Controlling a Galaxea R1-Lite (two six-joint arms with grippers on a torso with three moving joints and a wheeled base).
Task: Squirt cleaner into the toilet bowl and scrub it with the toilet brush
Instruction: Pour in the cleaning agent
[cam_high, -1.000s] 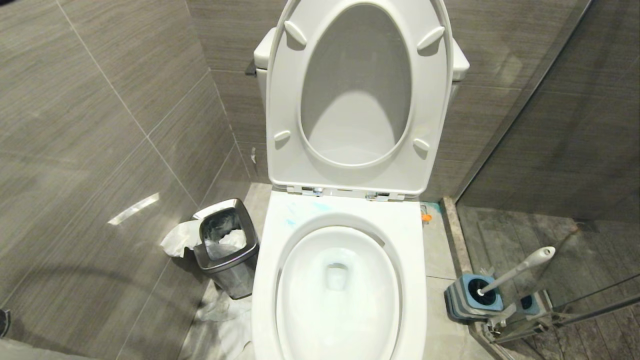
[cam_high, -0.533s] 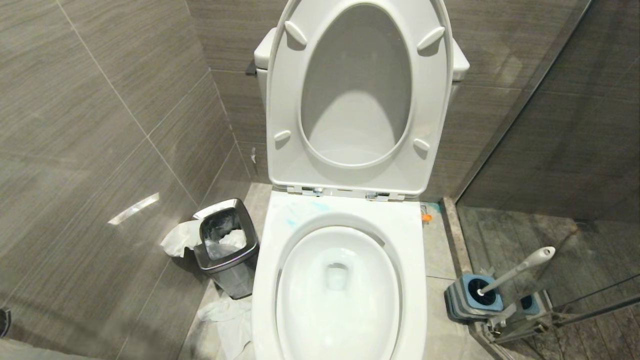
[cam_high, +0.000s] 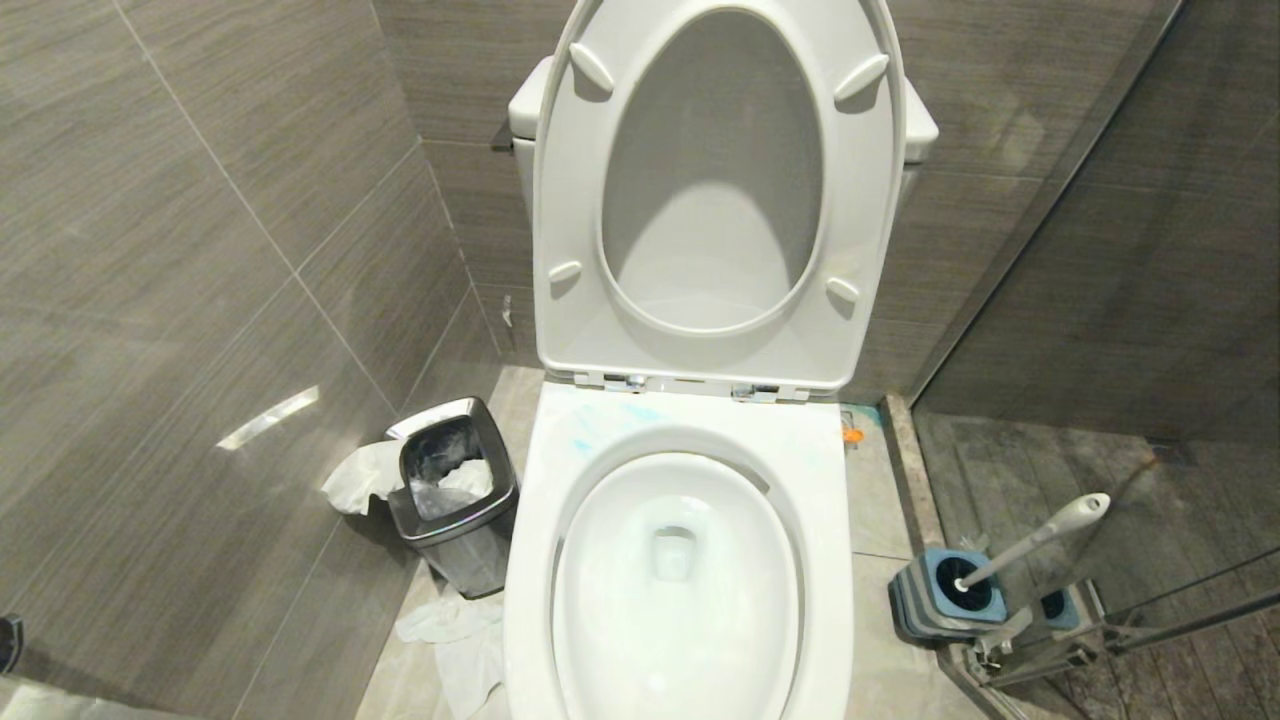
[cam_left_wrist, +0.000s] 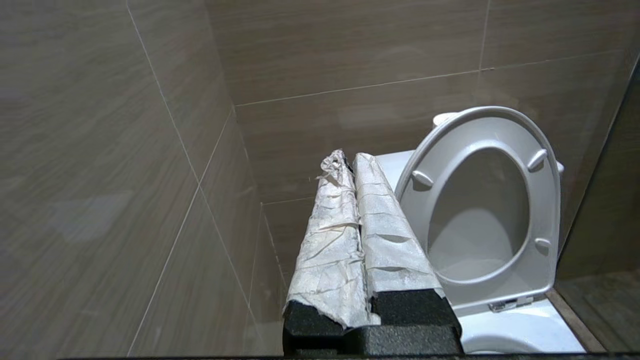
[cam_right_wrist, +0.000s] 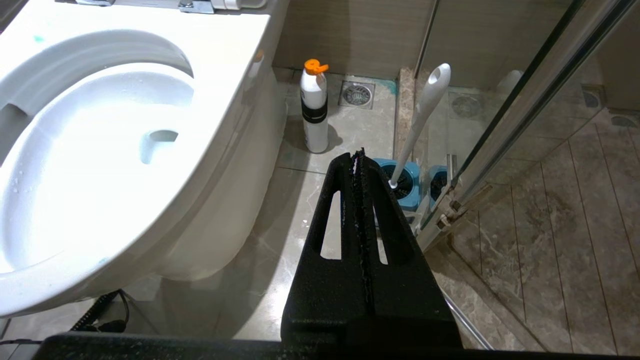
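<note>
Far left, the tiled wall (cam_high: 180, 260) runs grey and streaked down to the floor. At its foot stands a small steel bin (cam_high: 452, 495) with a liner and crumpled paper (cam_high: 352, 478) spilling beside it; more paper (cam_high: 455, 640) lies on the floor just beside the bowl's left flank.

The left gripper (cam_left_wrist: 350, 165) does not appear in the head view. Its own camera shows it raised and aimed at the wall left of the tank, its two tape-wrapped fingers (cam_left_wrist: 330, 240) pressed together with nothing between them.

In the middle sits the toilet bowl (cam_high: 680, 440), seat (cam_high: 700, 350) and lid tipped up against the tank. Faint turquoise smears of cleaner (cam_high: 585, 440) mark the back left of the rim, and the water looks only lightly tinted.

Right of the bowl, on the floor near the back wall, a white bottle (cam_right_wrist: 314, 112) with an orange cap stands upright near a floor drain (cam_right_wrist: 357, 93).

The right gripper (cam_right_wrist: 357, 155) hangs low beside the bowl, its black fingers (cam_right_wrist: 345, 225) closed flat on each other, empty.

Furthest right, the brush (cam_high: 1040, 535) leans in its blue-topped holder (cam_high: 935, 595) by the glass shower partition (cam_high: 1100, 250), well apart from both grippers.
</note>
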